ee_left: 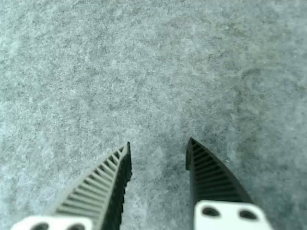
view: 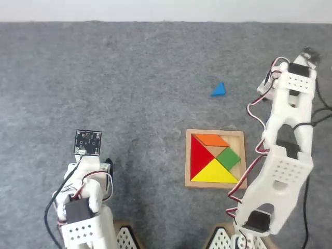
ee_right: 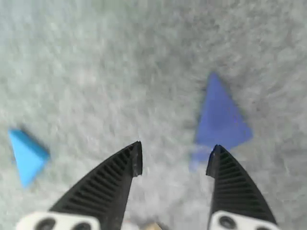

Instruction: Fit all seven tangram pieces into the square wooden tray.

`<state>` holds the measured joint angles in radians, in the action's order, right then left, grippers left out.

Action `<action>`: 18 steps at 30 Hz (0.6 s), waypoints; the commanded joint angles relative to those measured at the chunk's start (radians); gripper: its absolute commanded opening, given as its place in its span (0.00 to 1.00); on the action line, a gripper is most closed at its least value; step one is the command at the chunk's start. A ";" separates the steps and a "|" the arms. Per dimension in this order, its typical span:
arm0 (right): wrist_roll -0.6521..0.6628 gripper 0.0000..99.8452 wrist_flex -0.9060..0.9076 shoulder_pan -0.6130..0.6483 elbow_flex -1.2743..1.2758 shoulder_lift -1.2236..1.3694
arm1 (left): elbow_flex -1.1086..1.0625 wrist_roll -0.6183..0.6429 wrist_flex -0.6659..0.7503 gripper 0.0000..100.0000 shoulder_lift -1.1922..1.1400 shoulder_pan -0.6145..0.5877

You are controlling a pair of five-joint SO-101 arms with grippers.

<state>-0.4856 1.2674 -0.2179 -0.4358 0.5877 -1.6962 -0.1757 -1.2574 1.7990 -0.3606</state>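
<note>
The table [view: 129,78] is covered in grey felt from edge to edge. The right arm [view: 282,171] stretches up along the right edge, from its base at the near edge almost to the far right corner. The left arm [view: 85,207] sits folded up by the near edge, towards the left corner.

The square wooden tray [view: 215,132] lies flat near the near edge, right of the middle and just beside the right arm. Four pieces are in it:
- a red triangle [view: 199,155] along its left side
- a yellow triangle [view: 215,173] along its near side
- an orange piece [view: 211,139] at its far side
- a green square [view: 228,157] set on its corner, towards the right

Some bare wood shows among them.

A light blue triangle [view: 218,90] lies on the felt beyond the tray, well apart from it. A dark blue triangle [ee_right: 220,117] lies flat just ahead of one finger of the right gripper [ee_right: 176,160]. That gripper hangs over the felt with its jaws wide and nothing between them. The left gripper [ee_left: 158,153] is likewise spread apart, holding nothing, over bare felt.
</note>
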 commanded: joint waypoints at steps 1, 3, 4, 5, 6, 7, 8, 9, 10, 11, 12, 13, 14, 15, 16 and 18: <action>-0.038 0.23 -0.094 -0.008 -0.052 0.022 | 0.015 0.011 -0.006 0.18 0.020 0.005; -0.040 0.23 -0.130 -0.025 -0.058 0.068 | 0.015 0.011 -0.006 0.18 0.020 0.002; -0.038 0.23 -0.148 -0.036 -0.061 0.088 | 0.015 0.011 -0.006 0.18 0.020 0.002; -0.037 0.23 -0.157 -0.048 -0.074 0.104 | 0.015 0.011 -0.006 0.18 0.020 0.002; -0.037 0.23 -0.156 -0.059 -0.094 0.119 | 0.015 0.011 -0.006 0.18 0.020 0.002; -0.037 0.23 -0.148 -0.064 -0.118 0.134 | 0.015 0.011 -0.006 0.18 0.020 0.000; -0.037 0.23 -0.130 -0.064 -0.141 0.150 | 0.015 0.011 -0.006 0.18 0.020 0.000; -0.037 0.23 -0.107 -0.062 -0.163 0.160 | 0.015 0.011 -0.006 0.18 0.020 0.000; -0.037 0.23 -0.082 -0.059 -0.183 0.165 | 0.015 0.011 -0.006 0.18 0.020 0.000; -0.037 0.23 -0.064 -0.053 -0.198 0.170 | 0.015 0.011 -0.006 0.18 0.020 0.000; -0.037 0.23 -0.045 -0.050 -0.212 0.170 | 0.015 0.011 -0.006 0.18 0.020 0.000; -0.037 0.23 -0.031 -0.051 -0.221 0.170 | 0.015 0.011 -0.006 0.18 0.018 0.000; -0.037 0.23 -0.019 -0.053 -0.230 0.170 | 0.015 0.011 -0.006 0.18 0.018 0.000; -0.035 0.23 -0.004 -0.054 -0.239 0.170 | 0.015 0.011 -0.006 0.18 0.018 0.000; -0.035 0.23 0.016 -0.056 -0.250 0.170 | 0.015 0.011 -0.006 0.18 0.018 0.000; -0.035 0.23 0.065 -0.074 -0.285 0.170 | 0.015 0.011 -0.006 0.18 0.018 0.000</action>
<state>-0.5117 1.2704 -0.2639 -0.6383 0.7733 -1.6962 -0.1757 -1.2574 1.7990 -0.3606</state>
